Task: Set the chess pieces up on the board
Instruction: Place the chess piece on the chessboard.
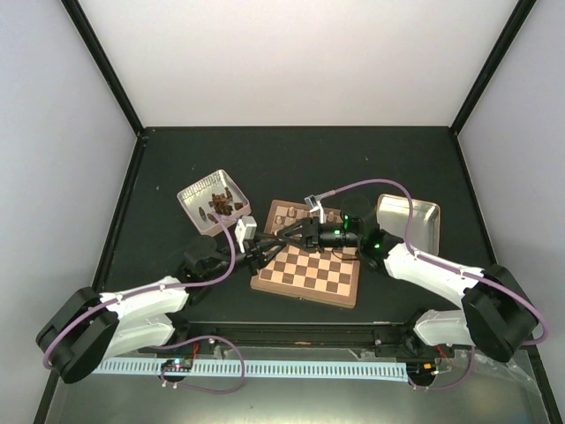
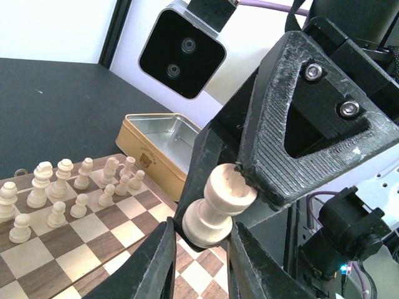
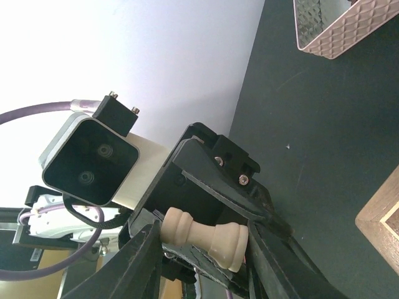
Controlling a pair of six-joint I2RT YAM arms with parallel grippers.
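Note:
A pale cream rook (image 2: 218,208) hangs in the air between both grippers, over the far left part of the board (image 1: 305,274). My right gripper (image 3: 202,240) is shut on it lengthwise, one finger on its head and the other on its base. My left gripper (image 2: 202,233) comes level from the left, its two fingertips still part open at the sides of the rook's base. In the top view the left gripper (image 1: 272,250) and right gripper (image 1: 291,238) meet tip to tip. Several cream chess pieces (image 2: 62,193) stand in two rows at the board's far edge (image 1: 300,215).
A pink tin (image 1: 212,199) holding several dark pieces lies left of the board and shows again in the right wrist view (image 3: 330,25). An empty gold tin (image 1: 408,221) lies to its right, seen also beyond the pieces (image 2: 159,143). Black matting surrounds both.

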